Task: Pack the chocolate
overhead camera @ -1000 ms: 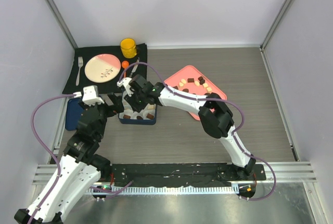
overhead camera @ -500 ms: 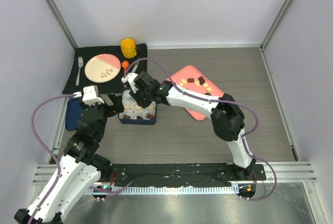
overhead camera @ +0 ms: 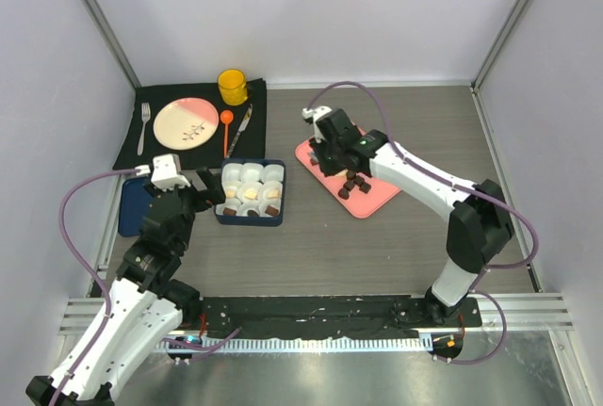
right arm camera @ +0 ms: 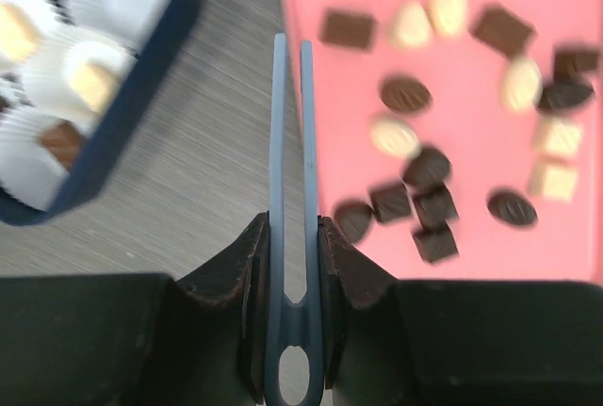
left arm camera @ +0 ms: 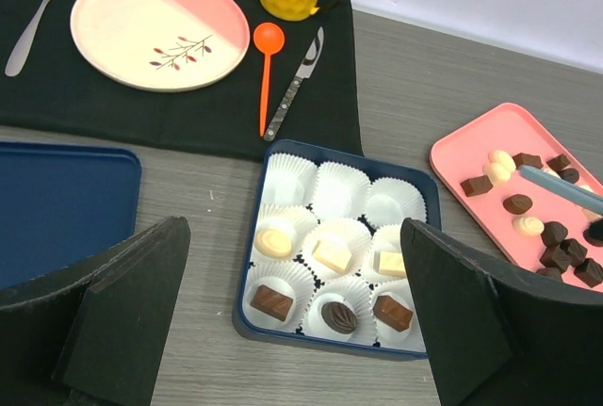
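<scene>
A dark blue box [overhead camera: 251,221] holds white paper cups; several cups in its two near rows hold brown and cream chocolate [left arm camera: 331,256], and the far row's cups are empty. More chocolate pieces [overhead camera: 353,182] lie on the pink tray [overhead camera: 375,201]. My right gripper [overhead camera: 332,154] is shut on blue tweezers [right arm camera: 290,142], whose empty tips hang over the tray's left edge [right arm camera: 316,76], with the pieces [right arm camera: 415,203] to their right. The tweezers' tip also shows in the left wrist view [left arm camera: 556,189]. My left gripper [overhead camera: 203,189] is open and empty, just left of the box [left arm camera: 320,338].
A black mat [overhead camera: 132,147] at the back left carries a pink-and-cream plate [overhead camera: 186,122], a fork [overhead camera: 144,128], an orange spoon [overhead camera: 226,128], a knife [overhead camera: 241,123] and a yellow mug [overhead camera: 232,87]. A blue lid [left arm camera: 57,208] lies left of the box.
My right arm has swung from over the box to the right and now holds the tweezers over the pink tray. The box is uncovered. The left arm has not moved.
</scene>
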You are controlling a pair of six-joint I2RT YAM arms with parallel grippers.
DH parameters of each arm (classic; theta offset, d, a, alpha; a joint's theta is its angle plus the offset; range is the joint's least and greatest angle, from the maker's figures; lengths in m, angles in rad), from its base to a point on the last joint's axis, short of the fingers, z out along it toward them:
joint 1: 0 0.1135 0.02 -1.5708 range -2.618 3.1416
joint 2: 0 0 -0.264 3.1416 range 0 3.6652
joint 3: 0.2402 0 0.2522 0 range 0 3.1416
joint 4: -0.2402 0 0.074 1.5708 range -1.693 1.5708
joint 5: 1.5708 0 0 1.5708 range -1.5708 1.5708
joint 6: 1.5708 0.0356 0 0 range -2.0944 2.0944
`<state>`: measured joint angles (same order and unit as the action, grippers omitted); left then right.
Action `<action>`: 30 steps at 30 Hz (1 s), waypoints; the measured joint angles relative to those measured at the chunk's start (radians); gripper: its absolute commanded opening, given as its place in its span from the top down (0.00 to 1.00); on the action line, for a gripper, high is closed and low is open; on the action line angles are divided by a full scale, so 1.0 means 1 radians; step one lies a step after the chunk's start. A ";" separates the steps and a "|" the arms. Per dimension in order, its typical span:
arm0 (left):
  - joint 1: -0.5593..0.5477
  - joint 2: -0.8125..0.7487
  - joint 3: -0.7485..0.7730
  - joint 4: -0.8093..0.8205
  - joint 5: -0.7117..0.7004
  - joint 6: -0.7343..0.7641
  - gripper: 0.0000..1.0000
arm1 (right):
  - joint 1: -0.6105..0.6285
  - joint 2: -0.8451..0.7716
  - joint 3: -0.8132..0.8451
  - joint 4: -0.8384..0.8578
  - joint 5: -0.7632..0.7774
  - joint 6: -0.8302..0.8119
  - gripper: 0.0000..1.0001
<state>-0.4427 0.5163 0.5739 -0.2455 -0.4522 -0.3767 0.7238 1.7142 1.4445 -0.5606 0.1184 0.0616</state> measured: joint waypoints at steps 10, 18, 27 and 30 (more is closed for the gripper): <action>0.000 0.018 0.000 0.000 0.000 0.000 0.00 | -0.152 -0.162 -0.203 -0.126 0.038 0.117 0.75; 0.000 0.028 0.000 0.001 0.001 0.000 0.00 | -0.226 -0.235 -0.296 -0.213 0.044 0.175 0.74; 0.000 0.035 0.000 0.001 0.001 0.000 0.00 | -0.253 -0.233 -0.304 -0.248 0.023 0.201 0.69; 0.000 0.036 0.000 0.001 0.001 0.000 0.00 | -0.255 -0.223 -0.304 -0.249 0.013 0.202 0.68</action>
<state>-0.4427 0.5526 0.5739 -0.2443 -0.4511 -0.3763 0.4686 1.4910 1.1404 -0.8097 0.1310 0.2638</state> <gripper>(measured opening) 0.996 0.317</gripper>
